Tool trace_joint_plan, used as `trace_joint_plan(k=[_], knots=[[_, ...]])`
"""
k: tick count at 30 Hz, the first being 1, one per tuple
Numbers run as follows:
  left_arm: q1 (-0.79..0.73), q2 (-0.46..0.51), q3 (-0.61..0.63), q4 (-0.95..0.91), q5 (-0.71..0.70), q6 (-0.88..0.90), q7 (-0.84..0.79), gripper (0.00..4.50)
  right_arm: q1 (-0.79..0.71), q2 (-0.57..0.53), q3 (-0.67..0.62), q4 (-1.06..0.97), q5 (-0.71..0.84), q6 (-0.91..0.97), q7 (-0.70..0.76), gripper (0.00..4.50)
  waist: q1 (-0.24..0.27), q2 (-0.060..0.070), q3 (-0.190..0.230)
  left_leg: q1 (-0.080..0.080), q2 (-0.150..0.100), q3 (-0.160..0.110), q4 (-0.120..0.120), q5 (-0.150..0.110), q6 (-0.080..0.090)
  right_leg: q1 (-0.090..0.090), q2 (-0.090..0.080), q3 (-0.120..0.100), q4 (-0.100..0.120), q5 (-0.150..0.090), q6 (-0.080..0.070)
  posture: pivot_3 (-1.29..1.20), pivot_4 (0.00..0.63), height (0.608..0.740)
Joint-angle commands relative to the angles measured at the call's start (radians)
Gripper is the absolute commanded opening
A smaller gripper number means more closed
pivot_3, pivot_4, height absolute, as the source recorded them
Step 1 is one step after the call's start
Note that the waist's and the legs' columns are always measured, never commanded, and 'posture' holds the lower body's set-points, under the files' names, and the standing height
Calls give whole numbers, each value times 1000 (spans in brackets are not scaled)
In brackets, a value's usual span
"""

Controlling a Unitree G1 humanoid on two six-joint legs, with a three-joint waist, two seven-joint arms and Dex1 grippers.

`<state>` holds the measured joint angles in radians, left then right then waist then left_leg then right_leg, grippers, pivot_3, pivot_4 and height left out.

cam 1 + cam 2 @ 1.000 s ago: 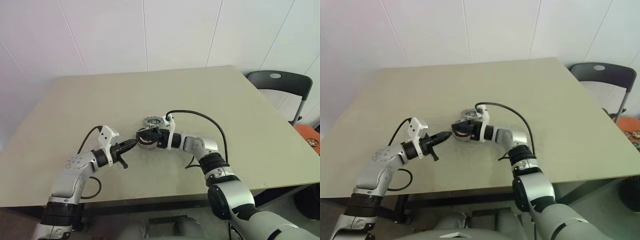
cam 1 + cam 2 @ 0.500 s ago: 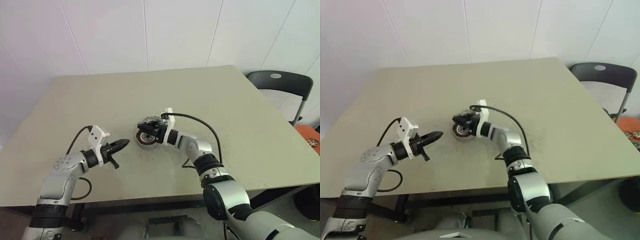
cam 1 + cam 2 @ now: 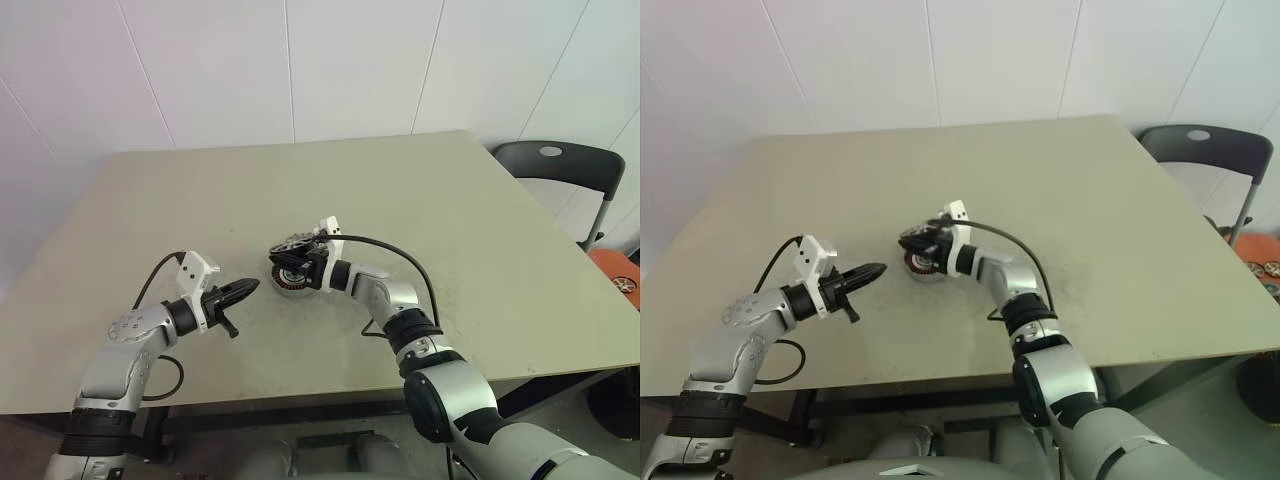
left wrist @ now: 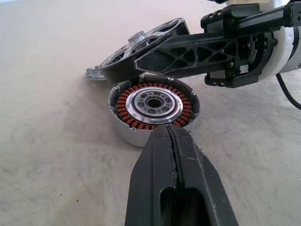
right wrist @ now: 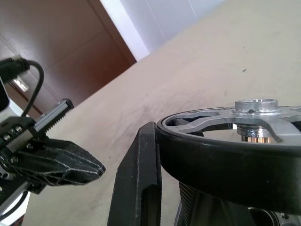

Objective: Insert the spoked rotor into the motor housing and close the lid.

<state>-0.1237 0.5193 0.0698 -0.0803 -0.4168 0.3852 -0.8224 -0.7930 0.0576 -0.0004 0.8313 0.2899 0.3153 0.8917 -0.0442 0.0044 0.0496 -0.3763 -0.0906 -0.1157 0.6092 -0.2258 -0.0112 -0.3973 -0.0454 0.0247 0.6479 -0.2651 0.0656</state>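
Note:
The motor housing (image 4: 155,104) stands on the table, its copper-brown windings ringing a silver hub. Just above it hangs the spoked rotor (image 4: 141,40), tilted, grey with a dark rim. My right gripper (image 3: 288,252) is shut on the rotor's rim (image 5: 221,160), with one black finger (image 5: 141,179) lying along the rim's side. My left gripper (image 4: 170,132) is shut and empty. It points at the housing from a short way off on its left (image 3: 250,287). A flat grey piece (image 4: 94,73) peeks out behind the housing; I cannot tell whether it is the lid.
The beige table (image 3: 470,230) stretches wide around the parts. A black cable (image 3: 400,255) loops from my right wrist over the tabletop. A dark chair (image 3: 560,175) stands past the table's far right corner.
My right wrist has rolled, bringing the rotor over the housing. My left gripper has drawn back a little to the left of the housing and stayed shut.

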Motion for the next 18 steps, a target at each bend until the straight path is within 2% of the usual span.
trace_joint_plan(k=[1, 3, 6, 18], knots=[[-11, 1, 9, -17, -6, -4, 4, 0, -21, -3, 28, 31, -48, -21, -33, 887, 0, 0, 0, 0, 0, 0, 0, 0, 0, 0, 0, 0, 0, 0, 0, 0, 0, 740], [-11, 0, 7, -17, -4, -4, 5, 0, -36, -8, 37, 82, -82, -17, -86, 1409, 0, 0, 0, 1, 0, 0, 0, 0, 0, 0, 0, 0, 0, 0, 0, 0, 0, 740], [-10, 2, 8, -17, -4, -4, 7, 0, -46, -13, 33, 96, -82, 6, -72, 2346, 0, 0, 0, 1, 0, 0, 0, 0, 0, 0, 0, 0, 0, 0, -1, 0, 0, 740], [-16, -3, -5, -11, 0, -2, 6, 0, -32, -47, 84, 10, -87, 117, 35, 2346, 1, 0, 0, 2, 0, 0, 0, 1, 1, 1, 0, 0, 0, -1, -1, 0, 0, 740]])
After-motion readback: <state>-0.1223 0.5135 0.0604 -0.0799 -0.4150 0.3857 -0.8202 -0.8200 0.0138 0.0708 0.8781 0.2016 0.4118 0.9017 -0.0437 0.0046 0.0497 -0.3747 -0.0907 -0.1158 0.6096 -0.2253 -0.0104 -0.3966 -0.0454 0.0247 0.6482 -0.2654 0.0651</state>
